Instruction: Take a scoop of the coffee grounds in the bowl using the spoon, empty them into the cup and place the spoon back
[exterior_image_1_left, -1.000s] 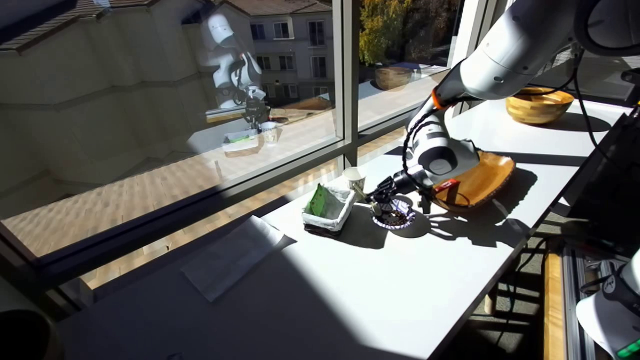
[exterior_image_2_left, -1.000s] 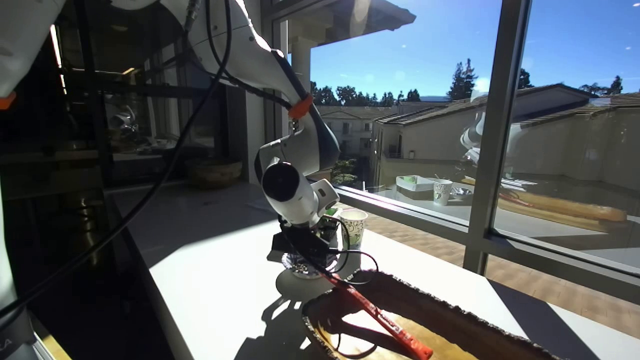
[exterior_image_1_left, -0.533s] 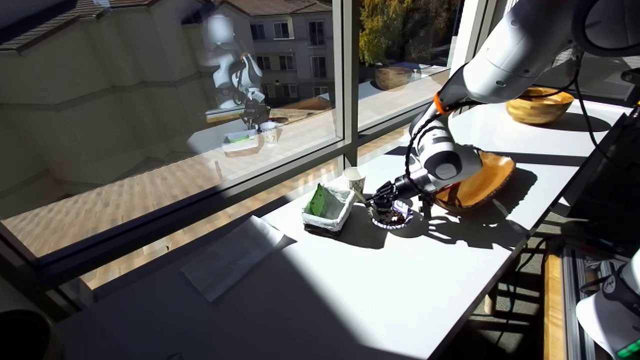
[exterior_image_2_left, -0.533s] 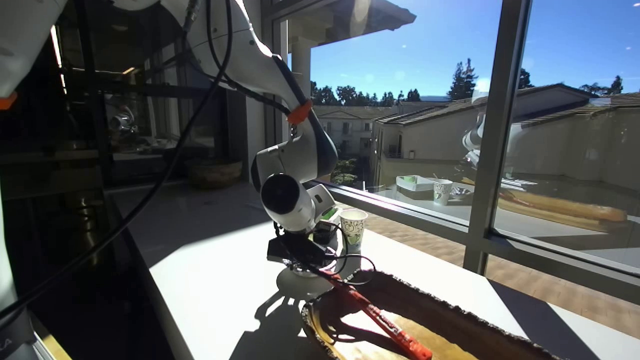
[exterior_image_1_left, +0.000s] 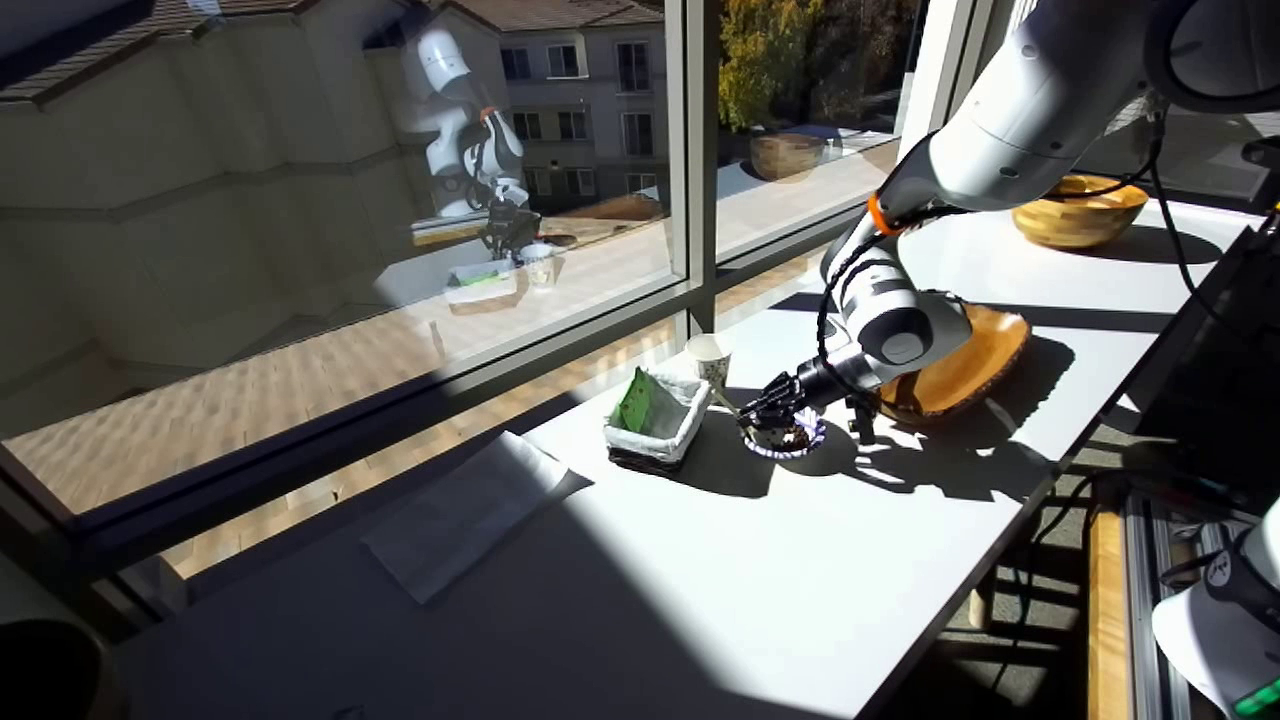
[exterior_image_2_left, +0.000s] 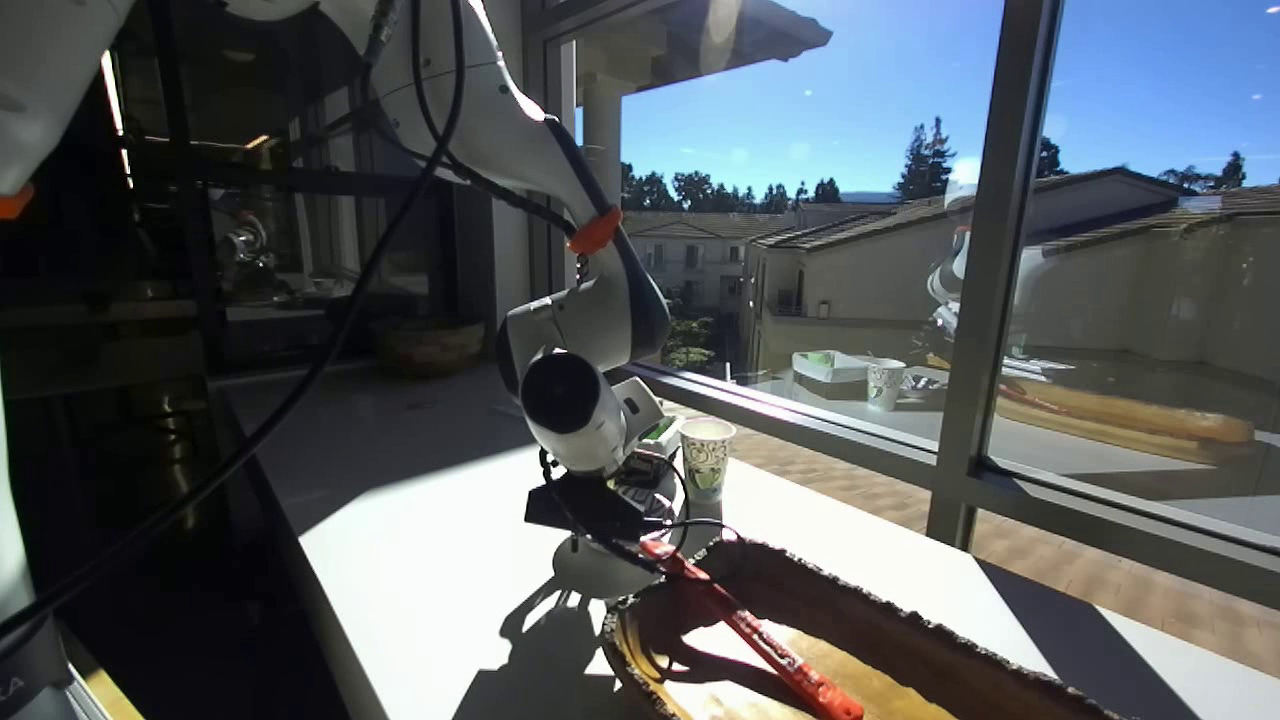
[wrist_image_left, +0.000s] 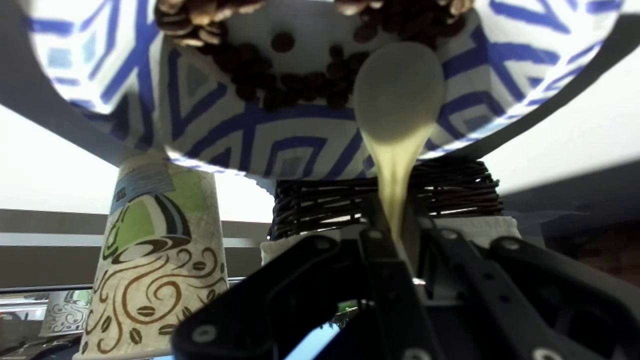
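The small bowl (exterior_image_1_left: 822, 440) sits on the table with dark brown coffee (exterior_image_1_left: 798, 437) inside. In the wrist view the bowl (wrist_image_left: 300, 142) has a blue-and-white pattern, and the coffee (wrist_image_left: 295, 82) looks like whole beans. My gripper (wrist_image_left: 392, 212) is shut on the pale spoon (wrist_image_left: 397, 100); the spoon's head is over the bowl, with no beans visible on it. In an exterior view my gripper (exterior_image_1_left: 757, 412) is low at the bowl's edge, and the spoon's handle (exterior_image_1_left: 724, 401) points toward the basket. The patterned white-and-green cup (exterior_image_2_left: 707, 465) stands upright beside the bowl, also in the wrist view (wrist_image_left: 160, 260).
A dark wicker basket with a white liner (exterior_image_1_left: 690, 425) and a green packet (exterior_image_1_left: 634, 402) stands near the cup. A wooden tray (exterior_image_1_left: 965, 375) holding a red stick (exterior_image_2_left: 760, 640) is close beside the arm. A white cloth (exterior_image_1_left: 470, 515) and large wooden bowl (exterior_image_1_left: 1080, 220) lie farther off. Windows (exterior_image_1_left: 690, 290) line the table.
My gripper has lowered and tilted flatter at the bowl, with the wrist shifting slightly back toward the tray. The spoon's handle has come down with it.
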